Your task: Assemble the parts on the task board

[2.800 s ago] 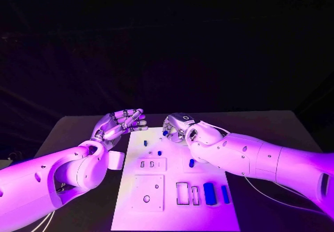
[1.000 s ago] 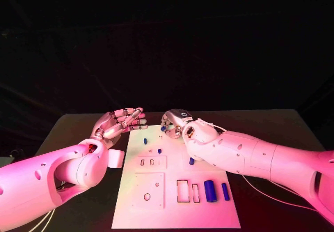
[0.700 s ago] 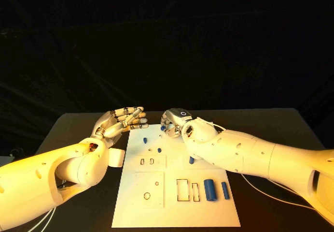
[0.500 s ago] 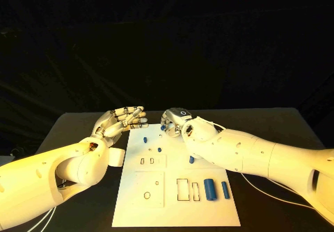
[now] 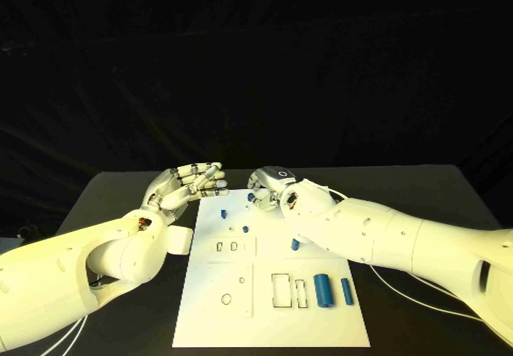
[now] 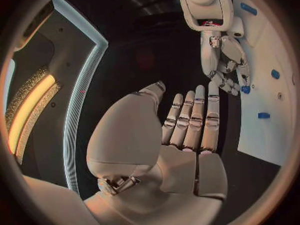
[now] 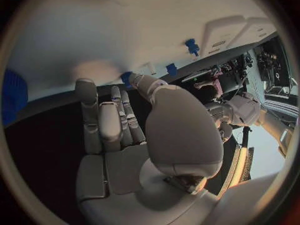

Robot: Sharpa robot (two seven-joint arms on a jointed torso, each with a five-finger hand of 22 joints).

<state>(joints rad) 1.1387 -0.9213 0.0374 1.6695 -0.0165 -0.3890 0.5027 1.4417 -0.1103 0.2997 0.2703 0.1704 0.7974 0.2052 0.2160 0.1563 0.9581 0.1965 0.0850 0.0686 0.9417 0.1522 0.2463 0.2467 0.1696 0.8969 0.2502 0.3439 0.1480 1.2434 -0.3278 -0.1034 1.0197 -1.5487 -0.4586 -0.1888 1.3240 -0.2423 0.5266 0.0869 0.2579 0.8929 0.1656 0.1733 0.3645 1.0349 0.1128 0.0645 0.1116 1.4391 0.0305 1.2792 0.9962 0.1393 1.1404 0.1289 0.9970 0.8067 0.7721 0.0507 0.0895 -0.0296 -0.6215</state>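
Note:
The white task board (image 5: 267, 319) lies lengthwise in the middle of the black table. My right hand (image 5: 273, 191) is down at its far end, fingers curled down, opening beside a small blue part (image 5: 252, 197) at the fingertips; the left wrist view shows that blue part (image 6: 245, 89) under the right hand (image 6: 224, 60). My left hand (image 5: 187, 185) is open beside the board's far left corner, fingers straight and apart, holding nothing. Two small blue parts (image 5: 224, 213) (image 5: 245, 228) stand on the board's far half, and another (image 5: 295, 244) lies by my right forearm.
Two longer blue parts (image 5: 322, 288) (image 5: 346, 291) lie on the board's near right, beside two rectangular slots (image 5: 280, 291). Raised white plates (image 5: 229, 285) with holes sit left of them. Bare black table (image 5: 118, 200) runs along both sides of the board.
Both hands stay almost where they were. The right hand has opened a little beside the small blue part at the board's far end. The parts on the board have not moved.

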